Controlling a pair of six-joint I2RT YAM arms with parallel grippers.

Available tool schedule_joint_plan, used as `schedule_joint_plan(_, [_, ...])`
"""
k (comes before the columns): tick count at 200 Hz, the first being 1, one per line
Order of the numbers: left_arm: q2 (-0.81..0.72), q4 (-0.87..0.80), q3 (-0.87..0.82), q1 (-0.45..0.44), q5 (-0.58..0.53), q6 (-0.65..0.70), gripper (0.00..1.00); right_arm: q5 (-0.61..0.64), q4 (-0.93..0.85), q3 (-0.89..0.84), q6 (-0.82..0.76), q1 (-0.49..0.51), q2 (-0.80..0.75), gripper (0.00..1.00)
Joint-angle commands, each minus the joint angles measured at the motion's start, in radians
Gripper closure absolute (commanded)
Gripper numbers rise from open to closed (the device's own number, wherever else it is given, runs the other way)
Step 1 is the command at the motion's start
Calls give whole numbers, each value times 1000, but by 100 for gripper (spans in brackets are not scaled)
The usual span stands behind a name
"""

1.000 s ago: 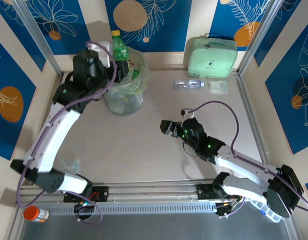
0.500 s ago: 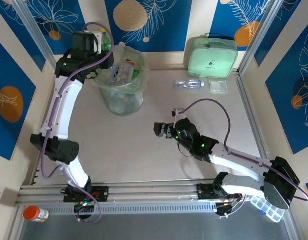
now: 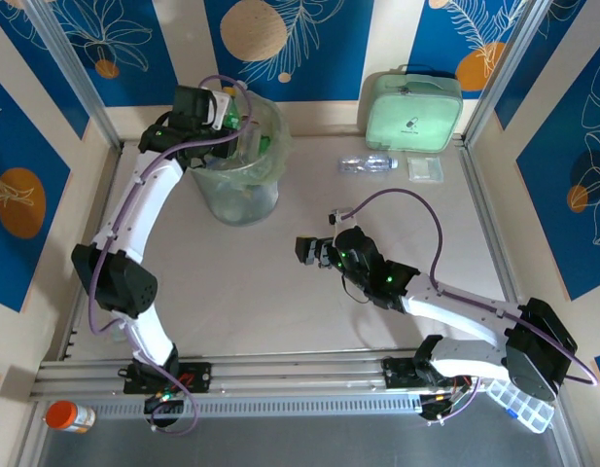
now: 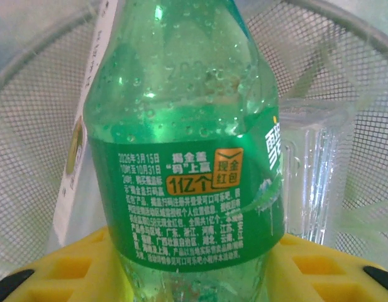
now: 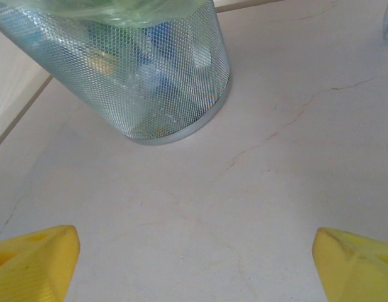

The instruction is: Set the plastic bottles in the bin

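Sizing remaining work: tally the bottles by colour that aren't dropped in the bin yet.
green bottle: 1, gripped by the left end effector at the mouth of the bin
clear bottle: 1, lying on the table by the far edge
Total: 2
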Motion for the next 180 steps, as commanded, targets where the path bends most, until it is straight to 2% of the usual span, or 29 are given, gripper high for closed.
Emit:
schedule_joint_plan(1, [-35,-40,-47,1,-46,44,52,27,8,29,-19,9,0,5])
schedule_joint_plan(20, [-27,-46,-38,1,2,26,48,29,6,33,-20,9,5,5])
schedule_joint_plan(42, [-29,-53,-14,2,10,15,30,41,2,34,-23,9,6,4])
schedule_joint_plan(81, [-99,9,-19,0,39,-4,21,44,0,37,-21,9,11,5])
schedule_joint_plan(104, [-124,90,-34,1,53,-13,22,43,-2,42,-22,8,18,4])
schedule_joint_plan(120, [-106,108,-3,1,2,-16,24,44,-1,42,-25,10,20,5])
schedule_joint_plan(158, [19,34,159,3,-140,4,34,44,-1,43,-29,9,21,5])
schedule_joint_plan(180, [96,-31,242,3,-103,3,36,38,-1,46,-30,8,27,5])
